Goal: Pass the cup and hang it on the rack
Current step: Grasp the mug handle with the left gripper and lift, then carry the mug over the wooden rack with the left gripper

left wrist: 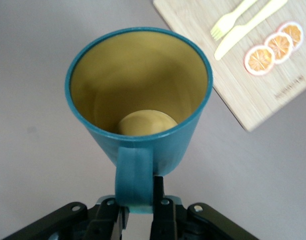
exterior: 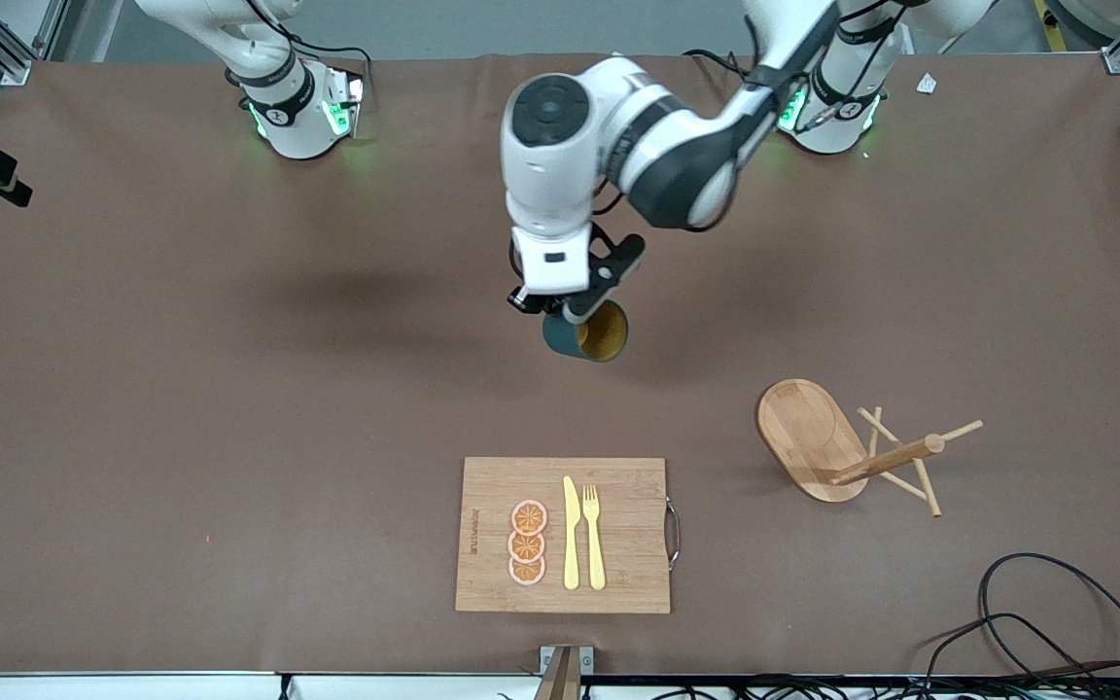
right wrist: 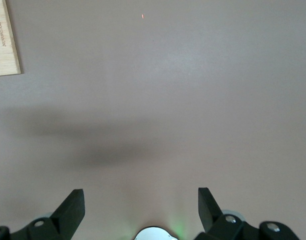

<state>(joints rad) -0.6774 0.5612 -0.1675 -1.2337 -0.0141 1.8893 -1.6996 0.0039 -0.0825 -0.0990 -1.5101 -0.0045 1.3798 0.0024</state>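
My front camera looks down from high across the table toward both bases, while my wrist cameras sit close, looking down, all three sharing the cutting board

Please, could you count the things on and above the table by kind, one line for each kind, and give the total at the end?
Cup, held by the left claw over the table: 1
Rack, standing upright: 1
Cutting board: 1
Orange slices on the board: 3
Knife on the board: 1
Fork on the board: 1
Total: 8
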